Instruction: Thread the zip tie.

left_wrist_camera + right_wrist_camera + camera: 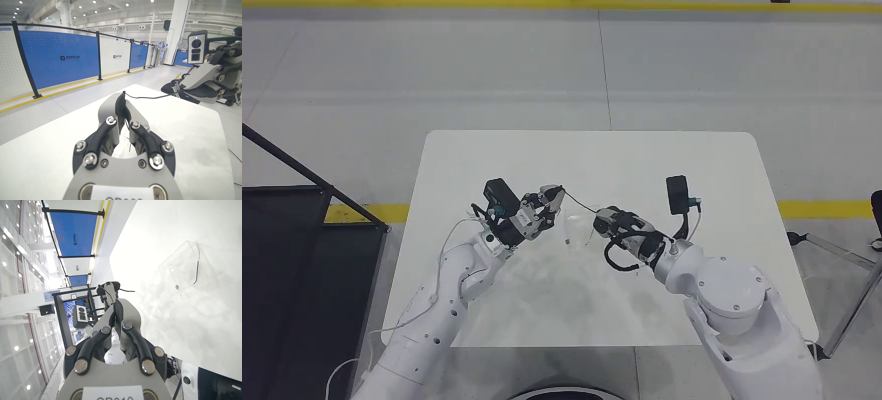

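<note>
A thin black zip tie [578, 200] spans the gap between my two grippers above the middle of the white table [692, 170]. My left gripper [547, 200] is shut on one end of it. In the left wrist view that gripper [123, 98] pinches the tie's head at its fingertips, and the strap [147, 98] runs across to my right gripper [179, 89]. A short tail hangs below the left fingers. My right gripper [603, 215] is shut on the strap's other end. In the right wrist view its closed tips [115, 303] point at the left gripper [108, 287] close by.
A clear plastic box [580, 236] sits on the table just below the grippers. Inside the box [189, 270] lies another black zip tie [197, 271]. A black barrier stands off the table's left side.
</note>
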Controlling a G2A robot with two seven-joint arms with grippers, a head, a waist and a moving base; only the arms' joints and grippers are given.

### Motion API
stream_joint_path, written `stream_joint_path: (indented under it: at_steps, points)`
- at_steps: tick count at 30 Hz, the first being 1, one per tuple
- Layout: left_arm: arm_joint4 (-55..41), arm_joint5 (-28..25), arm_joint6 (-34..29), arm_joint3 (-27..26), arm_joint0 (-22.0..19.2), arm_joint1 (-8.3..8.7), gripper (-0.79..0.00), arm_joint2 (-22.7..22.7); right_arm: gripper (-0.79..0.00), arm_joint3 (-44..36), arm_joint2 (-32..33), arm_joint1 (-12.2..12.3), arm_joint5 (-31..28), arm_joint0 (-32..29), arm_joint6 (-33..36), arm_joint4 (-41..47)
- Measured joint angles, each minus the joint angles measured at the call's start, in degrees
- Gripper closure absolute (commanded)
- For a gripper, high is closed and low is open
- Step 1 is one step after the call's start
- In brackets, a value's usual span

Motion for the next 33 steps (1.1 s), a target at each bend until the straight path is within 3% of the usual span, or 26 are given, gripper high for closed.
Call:
stream_joint_path:
  at_steps: [15,33]
  points:
    - [-0.01,0.02,0.01,0.00,0.00,0.00,0.000,0.00,0.000,0.31,0.01,-0.17,-1.81,0.05,0.12,0.67]
    - [-0.01,0.02,0.01,0.00,0.00,0.00,0.000,0.00,0.000,-0.02,1.39,-0.38,-9.34,-2.33,-0.69,2.86]
